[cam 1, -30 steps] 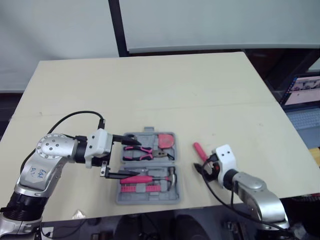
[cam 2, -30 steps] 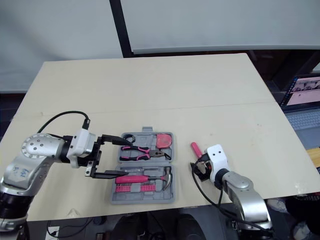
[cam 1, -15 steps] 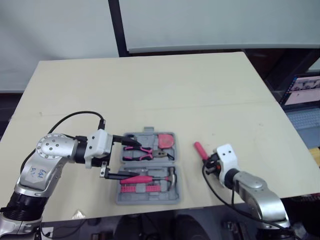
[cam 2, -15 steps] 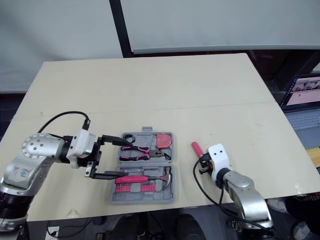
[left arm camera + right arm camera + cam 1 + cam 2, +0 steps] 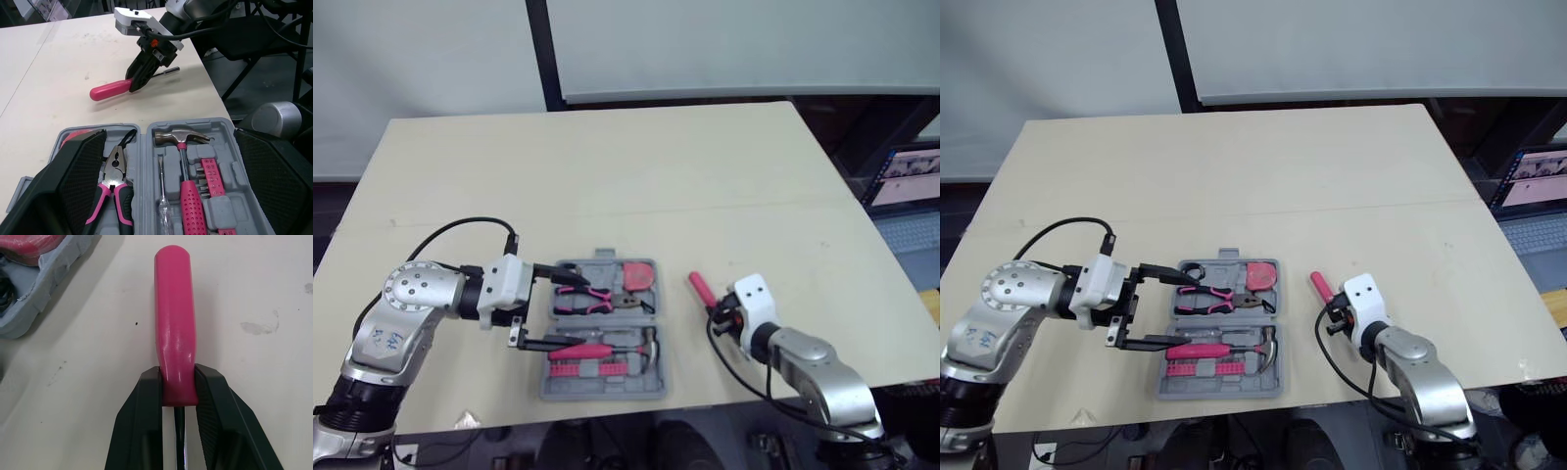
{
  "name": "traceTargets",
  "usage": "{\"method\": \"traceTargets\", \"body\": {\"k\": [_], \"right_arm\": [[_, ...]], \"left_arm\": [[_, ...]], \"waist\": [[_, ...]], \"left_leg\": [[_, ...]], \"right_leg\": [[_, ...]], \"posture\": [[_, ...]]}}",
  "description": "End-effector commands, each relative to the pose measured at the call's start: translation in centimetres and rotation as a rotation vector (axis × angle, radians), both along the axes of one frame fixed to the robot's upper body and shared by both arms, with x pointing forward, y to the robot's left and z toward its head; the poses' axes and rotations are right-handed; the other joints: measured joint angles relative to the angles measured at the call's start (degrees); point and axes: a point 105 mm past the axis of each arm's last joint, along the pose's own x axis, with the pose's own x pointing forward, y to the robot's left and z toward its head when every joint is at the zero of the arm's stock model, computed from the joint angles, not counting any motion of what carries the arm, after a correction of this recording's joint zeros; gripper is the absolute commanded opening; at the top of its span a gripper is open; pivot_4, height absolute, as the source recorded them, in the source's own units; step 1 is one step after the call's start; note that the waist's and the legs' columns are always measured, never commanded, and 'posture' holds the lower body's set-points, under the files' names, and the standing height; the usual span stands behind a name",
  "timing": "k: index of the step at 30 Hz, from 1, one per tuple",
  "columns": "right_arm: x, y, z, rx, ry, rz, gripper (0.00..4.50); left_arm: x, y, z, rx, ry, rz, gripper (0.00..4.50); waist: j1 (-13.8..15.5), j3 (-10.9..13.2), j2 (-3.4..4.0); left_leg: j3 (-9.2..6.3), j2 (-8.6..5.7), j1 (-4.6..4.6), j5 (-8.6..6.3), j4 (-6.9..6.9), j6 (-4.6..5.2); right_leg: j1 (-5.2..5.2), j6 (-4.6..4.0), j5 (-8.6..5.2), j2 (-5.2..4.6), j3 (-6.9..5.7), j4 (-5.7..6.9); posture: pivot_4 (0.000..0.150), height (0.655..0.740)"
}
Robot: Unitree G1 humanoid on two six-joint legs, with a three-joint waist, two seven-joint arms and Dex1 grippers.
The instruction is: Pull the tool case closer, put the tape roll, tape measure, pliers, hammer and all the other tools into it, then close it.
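The step in hand is the packing of a loose tool: the right hand (image 5: 177, 377) is closed on a pink-handled screwdriver (image 5: 174, 308), its two black fingers pinching the handle's lower end where the steel shaft begins. The screwdriver lies low over the pale wooden bench (image 5: 607, 176), just to the right of the grey plastic tool case (image 5: 603, 393), and I cannot tell whether it is resting on the surface or clear of it. The case lies open and flat near the front edge of the bench. It already holds pliers with pink grips (image 5: 113, 191), a hammer with a pink grip (image 5: 183, 161), a pink rack of bits (image 5: 212, 174) and a red tape measure (image 5: 636, 275). The left hand (image 5: 570, 309) is spread wide and holds nothing, with one finger over the far half of the case and one over the near half, at its left side. It hovers clear of the case, not steadying it. By my judgement most of the packing is done, and the lid is not yet shut. The next move calls for lifting the screwdriver, carrying it leftward over the case rim, turning it to line up with a free slot and lowering it before the fingers let go. It must not knock the hammer head or shift the case.
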Motion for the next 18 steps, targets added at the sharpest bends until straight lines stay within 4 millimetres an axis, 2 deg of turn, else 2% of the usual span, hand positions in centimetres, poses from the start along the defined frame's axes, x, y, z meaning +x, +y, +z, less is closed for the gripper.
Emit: {"method": "traceTargets", "body": {"k": [1, 6, 12, 15, 18], "right_arm": [[0.0, 0.4, 1.9, -0.008, -0.059, 0.046, 0.40], [-1.6, 2.8, 4.0, -0.026, -0.057, 0.268, 0.40], [-5.6, 7.3, 6.8, -0.027, 0.072, 0.688, 0.40], [-8.3, 9.6, 7.1, -0.063, 0.151, 0.907, 0.40], [-10.2, 11.7, 6.7, -0.074, 0.216, 1.044, 0.40]], "left_arm": [[0.1, 0.3, 0.8, 0.011, -0.047, 0.002, 4.50], [-0.5, 1.6, 0.3, 0.040, -0.021, 0.036, 4.50], [-3.3, 5.3, -1.2, 0.184, 0.088, 0.049, 4.50], [-5.0, 7.4, -2.6, 0.310, 0.124, 0.001, 4.50], [-6.3, 8.4, -3.3, 0.354, 0.162, -0.024, 4.50]], "waist": [[0.0, 0.0, 0.00], [-0.3, 0.0, 0.02], [-1.4, 0.0, -0.01], [-1.5, 0.0, -0.01], [-1.5, 0.0, -0.04]], "left_leg": [[0.00, 0.00, 0.00, 0.00, 0.00, 0.00], [0.06, 0.00, -0.01, 0.00, -0.04, 0.00], [0.01, 0.04, 0.01, 0.05, -0.23, -0.04], [-0.02, 0.04, 0.01, 0.04, -0.32, -0.02], [-0.03, 0.03, 0.00, -0.10, -0.41, 0.21]], "right_leg": [[0.00, 0.00, 0.00, 0.00, 0.00, 0.00], [-0.06, 0.00, 0.00, 0.00, 0.06, 0.02], [-0.10, -0.01, 0.00, 0.00, 0.03, -0.04], [-0.10, -0.04, 0.00, -0.05, 0.00, -0.13], [-0.12, -0.09, -0.01, -0.08, -0.01, -0.19]], "posture": [[0.150, 0.7400], [0.150, 0.7400], [0.150, 0.7400], [0.150, 0.7400], [0.150, 0.7400]]}}
